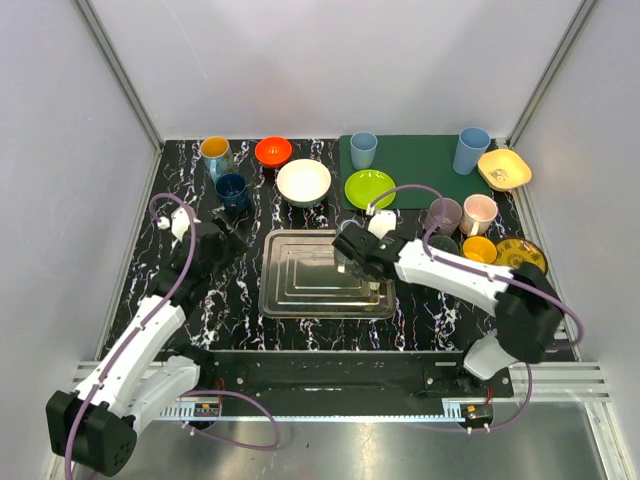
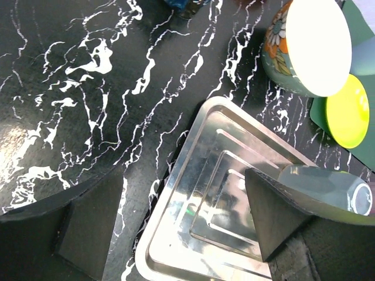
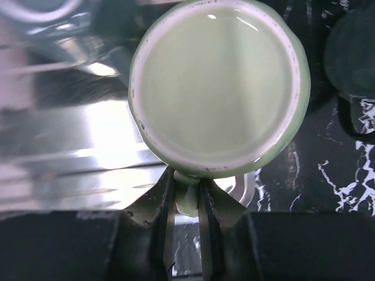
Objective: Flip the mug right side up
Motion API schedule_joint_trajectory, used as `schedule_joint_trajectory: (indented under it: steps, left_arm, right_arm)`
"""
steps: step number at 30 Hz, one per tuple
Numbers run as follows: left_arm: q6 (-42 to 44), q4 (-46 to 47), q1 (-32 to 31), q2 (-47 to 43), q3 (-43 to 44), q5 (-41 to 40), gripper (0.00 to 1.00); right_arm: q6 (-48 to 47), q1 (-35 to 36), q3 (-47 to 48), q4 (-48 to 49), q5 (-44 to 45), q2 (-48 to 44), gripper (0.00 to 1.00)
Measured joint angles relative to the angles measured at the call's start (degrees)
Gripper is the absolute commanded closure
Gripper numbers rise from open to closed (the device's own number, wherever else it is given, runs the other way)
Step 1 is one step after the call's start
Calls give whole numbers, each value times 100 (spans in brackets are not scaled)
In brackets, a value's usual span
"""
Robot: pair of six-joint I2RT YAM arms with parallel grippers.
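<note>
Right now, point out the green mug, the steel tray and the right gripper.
green mug (image 3: 217, 88): right wrist view, centre of its round face.
steel tray (image 1: 280, 300): top external view, bare near-left corner.
right gripper (image 3: 187, 181): right wrist view, between the fingertips pinching the mug's handle.

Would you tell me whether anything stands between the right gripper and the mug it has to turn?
Nothing visible does. The right gripper has its jaws shut on the handle of the green mug, at the metal tray's edge.
</note>
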Motion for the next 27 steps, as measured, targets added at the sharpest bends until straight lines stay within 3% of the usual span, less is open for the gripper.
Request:
schedule_joint_trajectory:
  steps: [7, 13, 17, 20, 22, 27]
  left_arm:
    - [203, 278, 0, -125, -2, 599, 11]
    - [299, 612, 0, -520, -197, 1587, 12]
    - [131, 1167, 0, -1113, -695, 2568, 3]
    - [-573, 2302, -4, -1582, -1453, 3436, 1]
    - [-1279, 3528, -55, -1788, -2120, 3934, 1]
    - [-2323, 5401, -282, -1768, -2780, 4472, 2]
  right_arm:
    - [-313, 505, -44, 404, -584, -1508, 100]
    - [-341, 511, -234, 973, -1025, -1978, 100]
    - [-348, 527, -1023, 2006, -1499, -2514, 100]
    - [-389, 533, -1368, 2717, -1790, -2817, 100]
    - [-433, 533, -1436, 3246, -1954, -2874, 100]
    - [-494, 540, -1491, 4763, -2500, -2876, 100]
